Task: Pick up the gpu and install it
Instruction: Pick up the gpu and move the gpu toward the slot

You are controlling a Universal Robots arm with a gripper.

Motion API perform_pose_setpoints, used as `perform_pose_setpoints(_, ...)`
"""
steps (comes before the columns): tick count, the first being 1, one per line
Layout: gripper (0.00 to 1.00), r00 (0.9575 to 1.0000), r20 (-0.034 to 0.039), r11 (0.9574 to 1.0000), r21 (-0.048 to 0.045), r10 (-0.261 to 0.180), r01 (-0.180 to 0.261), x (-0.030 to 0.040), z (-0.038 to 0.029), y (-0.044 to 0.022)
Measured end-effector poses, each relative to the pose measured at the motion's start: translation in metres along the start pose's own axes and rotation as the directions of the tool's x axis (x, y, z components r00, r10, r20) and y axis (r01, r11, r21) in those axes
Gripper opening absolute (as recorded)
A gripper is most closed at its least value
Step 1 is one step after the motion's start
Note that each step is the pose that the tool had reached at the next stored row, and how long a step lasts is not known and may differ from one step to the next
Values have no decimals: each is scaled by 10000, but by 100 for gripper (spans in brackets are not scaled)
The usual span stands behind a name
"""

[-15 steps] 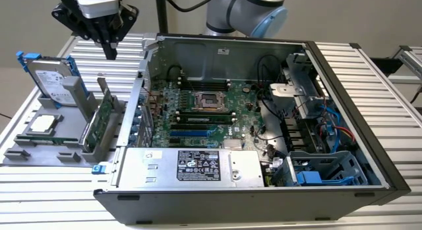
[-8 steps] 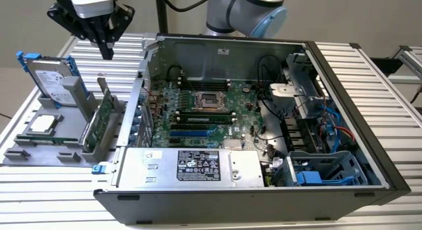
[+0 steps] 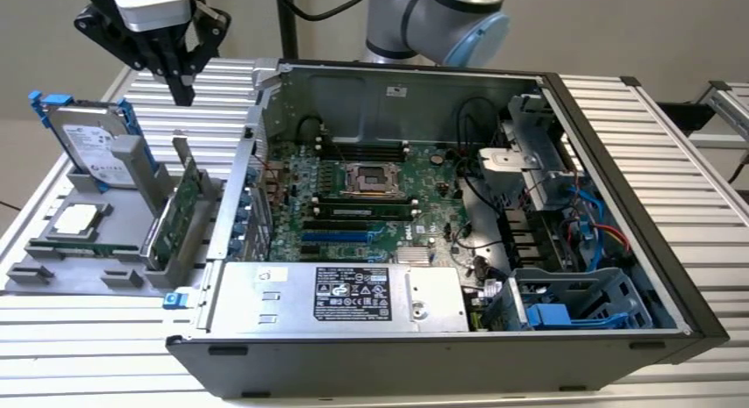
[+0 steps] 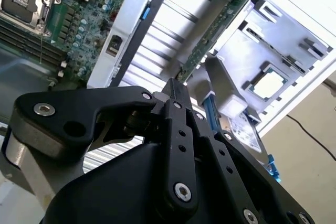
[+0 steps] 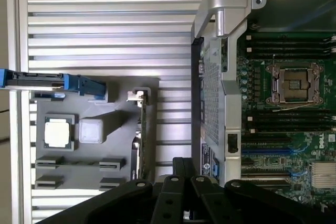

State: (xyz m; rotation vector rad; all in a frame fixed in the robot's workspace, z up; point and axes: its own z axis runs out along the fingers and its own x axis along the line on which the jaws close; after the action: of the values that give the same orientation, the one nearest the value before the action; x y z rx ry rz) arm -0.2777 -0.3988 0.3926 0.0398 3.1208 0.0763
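Gpu place: the gpu (image 3: 174,211) stands on edge in the grey holder tray (image 3: 47,272) at the exterior view's left. It is just outside the open computer case (image 3: 609,197) and beside the hard drive (image 3: 100,149).
Gripper: the gripper (image 3: 182,94) hangs in the upper left of the exterior view, above the card and well apart from it.
Fingers: pressed together, with nothing between them.
Handling: the card is probably light and stiff but fragile, and its circuit faces and connector edge would not bear a hard squeeze.
Hold: the free upper edge looks soundest, pinched across the thin faces.
Exterior view adds: the drop from gripper to card, and the motherboard (image 3: 293,184) inside the case.
First wrist view adds: a look straight down the card's thin edge (image 5: 142,129), with its silver bracket (image 5: 137,96) at one end.
Second wrist view adds: the closed tips close up, with the card (image 4: 214,35) beyond them.
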Motion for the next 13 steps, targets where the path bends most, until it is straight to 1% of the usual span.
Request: perform_pose_setpoints(13, 0, 10000, -1, 10000, -1, -25, 25, 116, -2, -3)
